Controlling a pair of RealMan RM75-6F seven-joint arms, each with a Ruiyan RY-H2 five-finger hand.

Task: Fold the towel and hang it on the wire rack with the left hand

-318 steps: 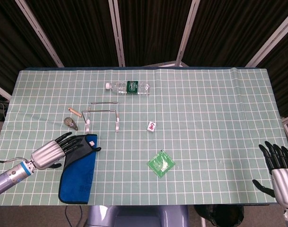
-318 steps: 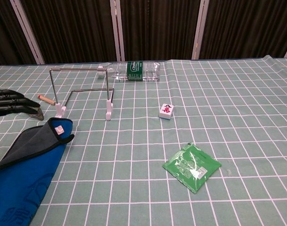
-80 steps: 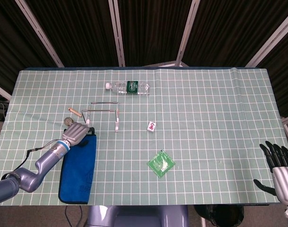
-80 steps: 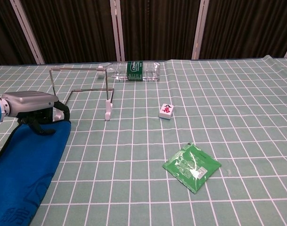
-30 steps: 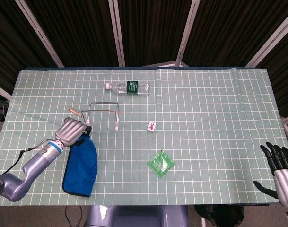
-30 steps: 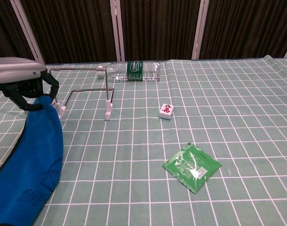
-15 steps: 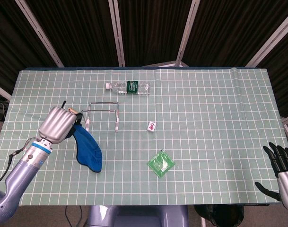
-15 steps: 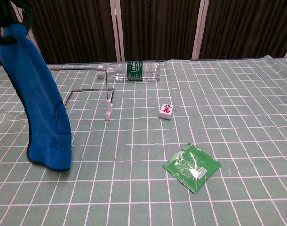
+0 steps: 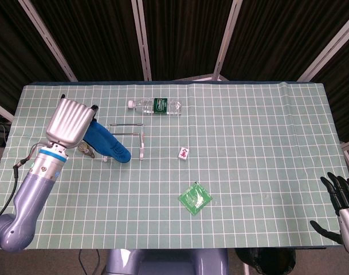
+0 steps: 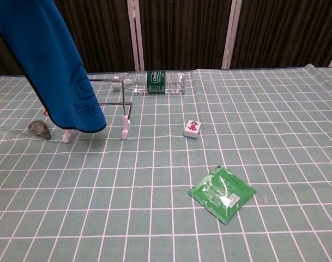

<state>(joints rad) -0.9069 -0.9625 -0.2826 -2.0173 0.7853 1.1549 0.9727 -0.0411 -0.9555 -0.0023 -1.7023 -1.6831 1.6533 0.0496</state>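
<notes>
Chest view: the blue towel (image 10: pixel 62 76), trailing on the surface half a second ago, now hangs clear in front of the wire rack (image 10: pixel 124 112) near the far left corner. The left hand (image 9: pixel 71 123) grips it; the right hand (image 9: pixel 343 206) stays spread, empty.

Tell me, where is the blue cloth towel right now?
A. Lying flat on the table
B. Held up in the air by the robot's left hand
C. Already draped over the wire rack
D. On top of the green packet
B: the blue cloth towel hangs from the left hand, its bottom edge dangling in front of the thin metal wire rack.
</notes>
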